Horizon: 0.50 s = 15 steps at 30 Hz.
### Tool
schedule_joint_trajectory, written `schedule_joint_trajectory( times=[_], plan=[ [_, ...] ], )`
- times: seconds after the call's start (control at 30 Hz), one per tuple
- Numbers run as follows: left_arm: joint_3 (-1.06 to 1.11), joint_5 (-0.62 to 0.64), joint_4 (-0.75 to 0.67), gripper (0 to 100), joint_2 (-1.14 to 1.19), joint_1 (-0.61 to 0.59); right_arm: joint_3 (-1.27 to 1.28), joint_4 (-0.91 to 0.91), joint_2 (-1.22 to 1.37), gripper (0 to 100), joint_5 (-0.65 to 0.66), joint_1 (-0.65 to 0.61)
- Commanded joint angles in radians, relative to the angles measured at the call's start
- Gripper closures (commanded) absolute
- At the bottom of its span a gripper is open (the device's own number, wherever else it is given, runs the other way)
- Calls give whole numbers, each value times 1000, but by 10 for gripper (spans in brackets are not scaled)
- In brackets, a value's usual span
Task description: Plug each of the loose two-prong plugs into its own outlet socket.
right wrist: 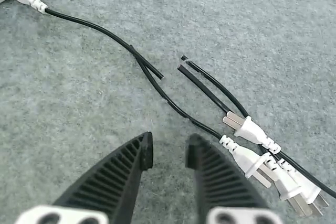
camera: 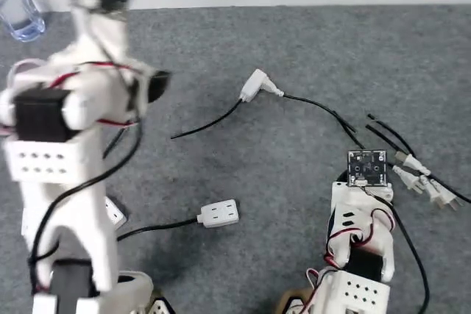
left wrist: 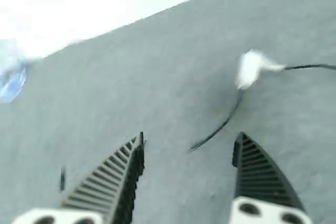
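Observation:
Four white two-prong plugs point(right wrist: 247, 128) point(right wrist: 245, 158) point(right wrist: 294, 184) on black cords lie bunched on the grey carpet, just beyond my right gripper point(right wrist: 168, 153) and to one side of it. That gripper is open by a narrow gap, with nothing between its fingers. In the high view the plugs point(camera: 423, 182) lie right of the right arm point(camera: 366, 204). A white outlet socket point(camera: 219, 213) lies at centre front. Another white socket piece point(camera: 255, 84) lies farther back. My left gripper point(left wrist: 186, 148) hangs open and empty above the carpet, with that farther socket piece point(left wrist: 251, 69) well ahead of it.
A third white outlet block point(camera: 112, 212) is partly hidden behind the raised left arm point(camera: 66, 152). A clear plastic bottle point(camera: 18, 5) stands at the back left corner. Loose black cord ends point(right wrist: 157, 74) cross the carpet between the sockets and plugs.

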Motion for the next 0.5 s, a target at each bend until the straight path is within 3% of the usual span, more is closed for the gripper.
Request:
schedule_joint_trajectory(
  times=[0.0, 0.2, 0.33, 0.47],
  plan=[
    [277, -48, -6, 746, -100, -107, -11, -13, -12, 786, -9, 2],
    [858, -114, -315, 746, -354, -258, -61, 68, -13, 812, -11, 4],
    [1291, -117, -555, 746, -559, -258, -178, 225, -13, 812, -23, 2],
    [1537, -117, -674, 746, -724, -253, -275, 309, -8, 812, -21, 7]
  ],
)
